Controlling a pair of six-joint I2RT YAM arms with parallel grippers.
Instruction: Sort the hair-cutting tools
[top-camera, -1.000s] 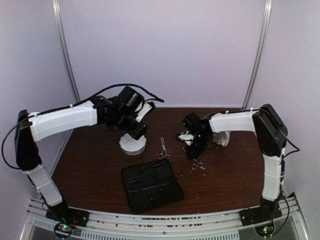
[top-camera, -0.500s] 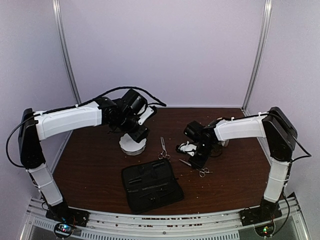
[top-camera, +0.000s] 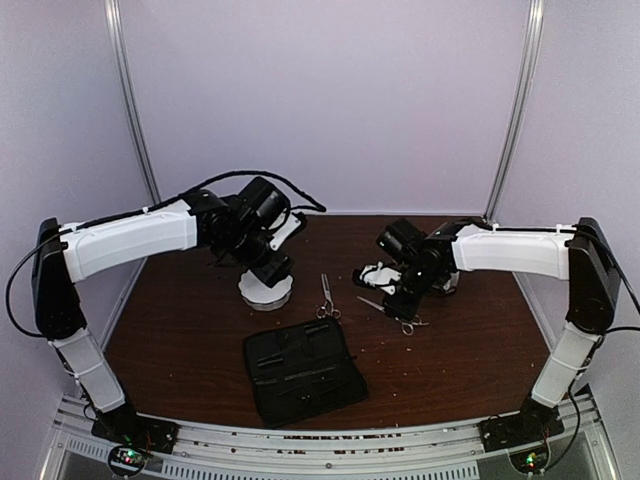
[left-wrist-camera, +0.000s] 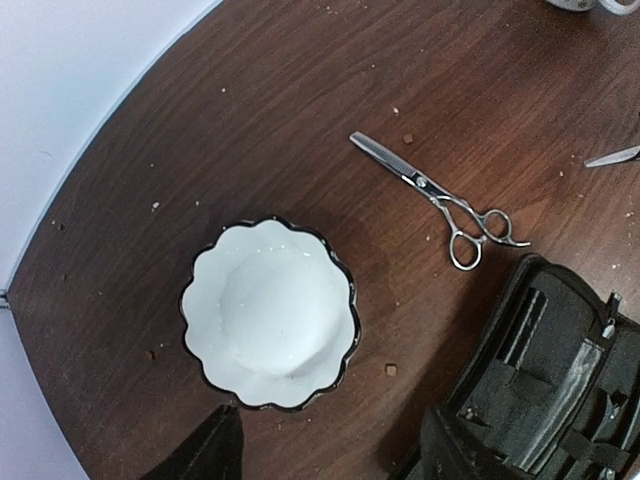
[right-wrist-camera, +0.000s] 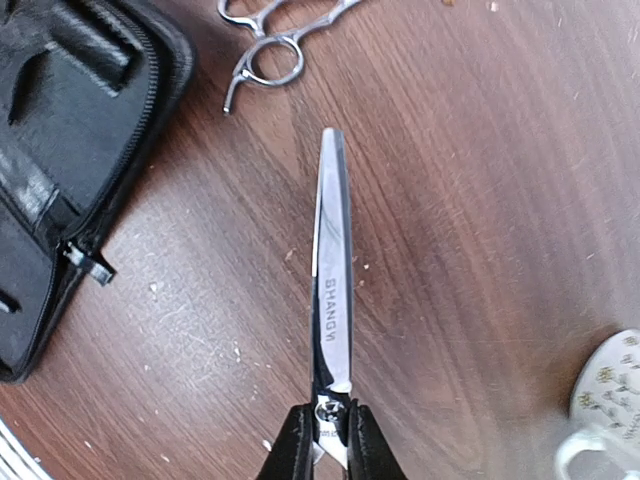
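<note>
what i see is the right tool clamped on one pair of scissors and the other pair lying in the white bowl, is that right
Not quite. The left wrist view shows the bowl empty; the other pair lies on the table beside it, apart from its rim. The right tool is indeed clamped on one pair.

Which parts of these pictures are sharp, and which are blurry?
Right wrist view: the scissors gripped in the right tool are sharp, lettering readable, a bright sheen along the blade; the white patterned object at the lower right corner is blurred. Left wrist view: even light, the white bowl washed out. Top view: coarse, small things hard to read.
</note>
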